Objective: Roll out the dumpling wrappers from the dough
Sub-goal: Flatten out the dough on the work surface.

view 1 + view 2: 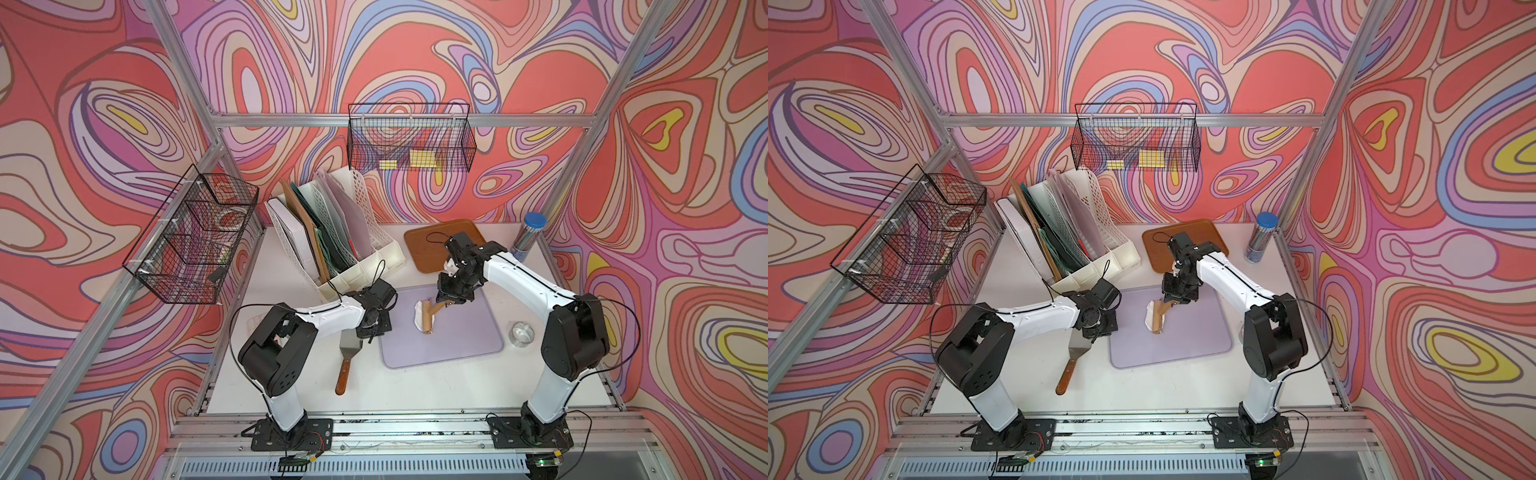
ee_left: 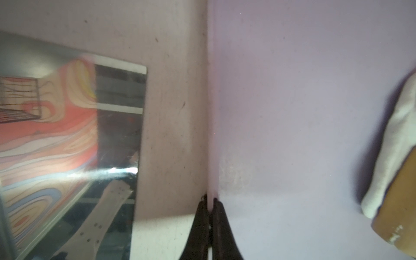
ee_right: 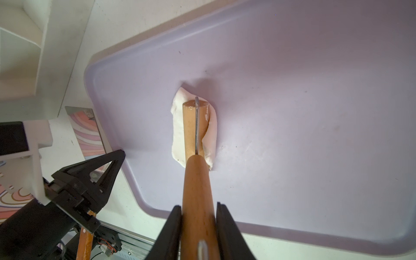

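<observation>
Wallpaper (image 1: 415,62) in coral, lilac and yellow swirls covers the walls around a white counter (image 1: 415,386), which is framed by aluminium rails (image 1: 399,120). A lilac mat (image 1: 457,340) lies mid-counter. A brown tray (image 1: 424,249) sits behind it, and a blue-capped tube (image 1: 528,232) stands upright near the far right corner. A spatula (image 1: 349,344) lies just left of the mat.

Two wire baskets hang on the rails. The rear basket (image 1: 411,141) holds small yellow pieces (image 1: 422,158); the side basket (image 1: 191,237) has contents too blurred to name. A white file rack (image 1: 374,257) at the back left is packed with flat boards (image 1: 332,224) standing on edge.

The dough (image 3: 177,126), a ragged oblong white piece, lies on the mat's far left part. It curls up against the barrel of the roller (image 3: 190,130) resting on it. The right gripper (image 3: 198,209) has its fingers (image 3: 173,225) clamped on the roller's wooden handle. The left gripper (image 2: 209,201) pinches the mat's left rim, fingers closed on it.

A metal ring (image 1: 522,333), on the counter just right of the mat, shows clearly in a top view; where the right arm (image 1: 1275,332) stands before it, almost nothing of it shows. Only the left wrist view shows the pinch on the rim up close. Both wrist views show white flecks stuck to the roller's barrel.
</observation>
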`<state>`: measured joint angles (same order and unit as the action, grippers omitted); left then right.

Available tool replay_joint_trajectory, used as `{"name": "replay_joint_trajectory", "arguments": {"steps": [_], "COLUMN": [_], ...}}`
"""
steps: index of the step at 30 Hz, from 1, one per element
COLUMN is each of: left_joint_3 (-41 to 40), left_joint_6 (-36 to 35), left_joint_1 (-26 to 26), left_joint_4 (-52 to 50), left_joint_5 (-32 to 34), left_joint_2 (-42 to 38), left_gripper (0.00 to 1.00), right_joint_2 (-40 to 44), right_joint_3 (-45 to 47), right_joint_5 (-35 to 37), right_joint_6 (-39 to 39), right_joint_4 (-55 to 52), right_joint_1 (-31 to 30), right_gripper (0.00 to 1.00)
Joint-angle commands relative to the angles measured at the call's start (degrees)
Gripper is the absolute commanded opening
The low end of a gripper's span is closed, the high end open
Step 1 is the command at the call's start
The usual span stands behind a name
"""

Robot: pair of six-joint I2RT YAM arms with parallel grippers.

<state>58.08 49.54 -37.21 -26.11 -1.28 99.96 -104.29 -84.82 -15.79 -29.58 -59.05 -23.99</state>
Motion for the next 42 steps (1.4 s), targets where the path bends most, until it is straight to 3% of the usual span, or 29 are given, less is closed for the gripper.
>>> {"name": "replay_joint_trajectory", "arguments": {"steps": [1, 13, 25, 34, 42], "left_joint_3": [-1.66, -2.27, -2.36, -3.67, -5.03], "left_joint_6": [0.03, 0.3, 0.3, 0.3, 0.29], "left_joint_1": [-1.2, -1.29, -1.45, -1.02, -0.37], "left_joint_4": [1.85, 2.12, 1.18, -0.28, -0.22], "left_joint_5": [-1.73, -1.64, -0.64, 1.52, 1.36], "left_joint_2": [1.73, 1.2, 0.72, -0.48, -0.88], "left_gripper": [0.0, 0.0, 0.0, 0.0, 0.0], "right_joint_2": [-13.34, -12.34, -11.0, -3.49, -5.3], "right_joint_3": [11.31, 14.11, 15.74, 19.42, 20.01], "right_joint_5": [2.95, 8.36, 8.75, 13.92, 20.67], "right_joint_6": [2.51, 3.58, 4.49, 11.06, 11.72], "right_joint_4": [10.95, 11.15, 12.37, 6.18, 2.63], "right_joint_1": [-2.22, -2.47, -3.11, 9.16, 11.86], "right_gripper": [0.0, 0.0, 0.0, 0.0, 0.0]}}
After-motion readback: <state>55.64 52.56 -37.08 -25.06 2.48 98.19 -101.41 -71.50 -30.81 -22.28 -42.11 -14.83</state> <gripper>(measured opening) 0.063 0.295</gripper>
